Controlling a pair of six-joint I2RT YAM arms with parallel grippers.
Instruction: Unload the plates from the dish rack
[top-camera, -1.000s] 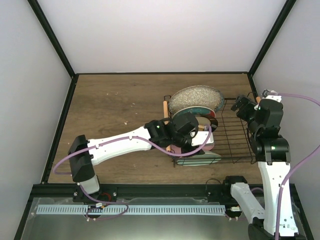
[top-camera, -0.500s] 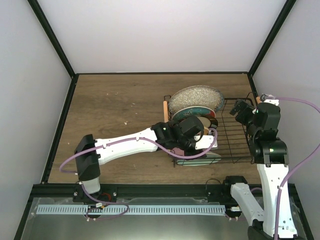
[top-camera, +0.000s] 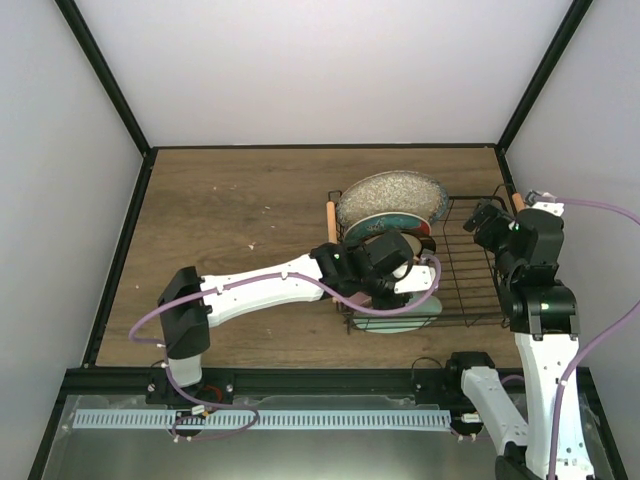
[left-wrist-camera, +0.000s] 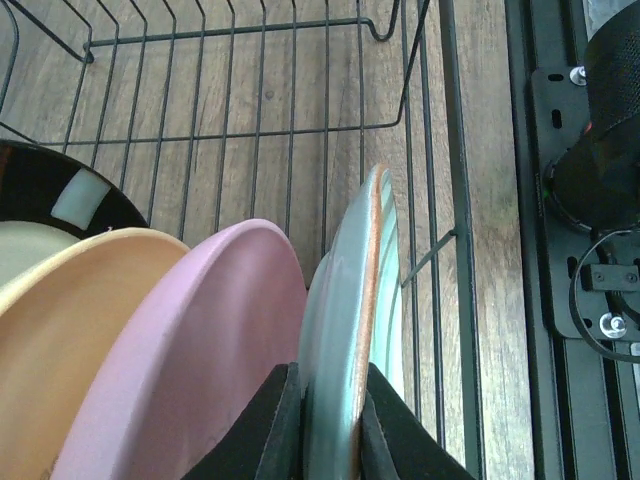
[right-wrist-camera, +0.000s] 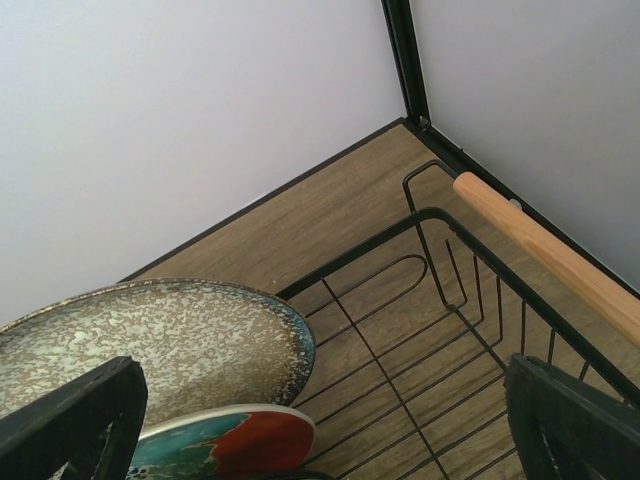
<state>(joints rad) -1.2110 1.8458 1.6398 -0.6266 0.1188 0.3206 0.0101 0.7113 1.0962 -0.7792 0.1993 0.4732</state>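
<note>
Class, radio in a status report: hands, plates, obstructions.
Left hand shut on pale green plate, at rim. Right hand open above dish rack. Pink plate close beside.

Soft, even, bright light with faint shadows; nearest foreground in wrist views blurred.

The left half of the dish rack (top-camera: 470, 270) is filled by plates (top-camera: 390, 200) stood on edge. Hardly any gap is left between the pink plate (left-wrist-camera: 210, 340) and the green plate (left-wrist-camera: 335, 330), which is hemmed in by the rack's near wall. Bare wire floor is left in the rack's right half, bounded by a wooden handle (right-wrist-camera: 545, 252) and overhung at the far corner by the right gripper (top-camera: 487, 217).
</note>
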